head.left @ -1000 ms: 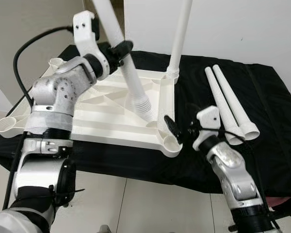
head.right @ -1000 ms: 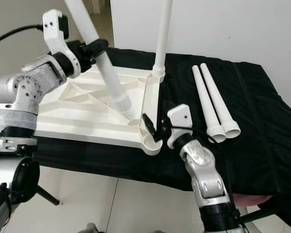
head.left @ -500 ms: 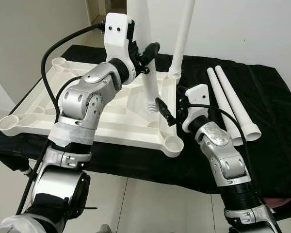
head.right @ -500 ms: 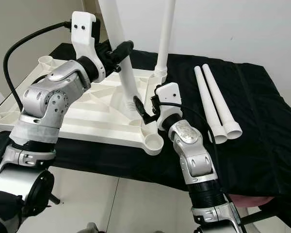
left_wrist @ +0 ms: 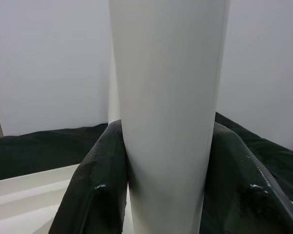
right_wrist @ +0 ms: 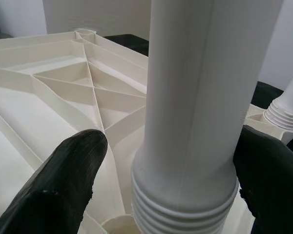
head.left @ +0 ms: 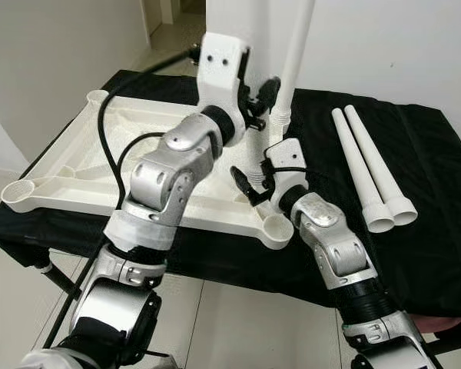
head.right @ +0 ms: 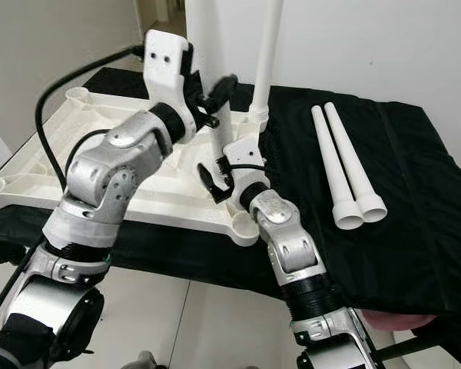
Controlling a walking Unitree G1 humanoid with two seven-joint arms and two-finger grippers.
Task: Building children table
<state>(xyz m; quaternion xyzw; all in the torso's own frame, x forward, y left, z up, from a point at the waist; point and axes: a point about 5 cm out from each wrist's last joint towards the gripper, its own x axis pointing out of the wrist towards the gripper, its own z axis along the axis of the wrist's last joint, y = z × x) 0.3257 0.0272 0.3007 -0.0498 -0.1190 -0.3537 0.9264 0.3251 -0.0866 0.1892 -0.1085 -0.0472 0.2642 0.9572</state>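
1. Left gripper (head.left: 263, 91), upper centre of frame: clamped on white table leg (left_wrist: 168, 107), both fingers (left_wrist: 100, 180) pressed to its sides, leg held abt upright over upturned tabletop (head.left: 84, 165).
2. Right gripper (head.left: 250, 184), mid-frame: fingers spread wide, one each side of leg's threaded end (right_wrist: 185, 204); not squeezing, looks like a guide only.
3. Step in hand: seating 2nd leg. One leg (head.left: 296, 54) already stands in far corner socket, upper centre.
4. Threaded end hangs just above the tabletop ribs, nr a socket; not yet in.
5. Next: line thread w/ socket, lower straight, then twist. Tilt = cross-thread risk.
6. Two spare legs (head.left: 369, 173) lie side by side on black cloth (head.left: 430, 154), right of frame.
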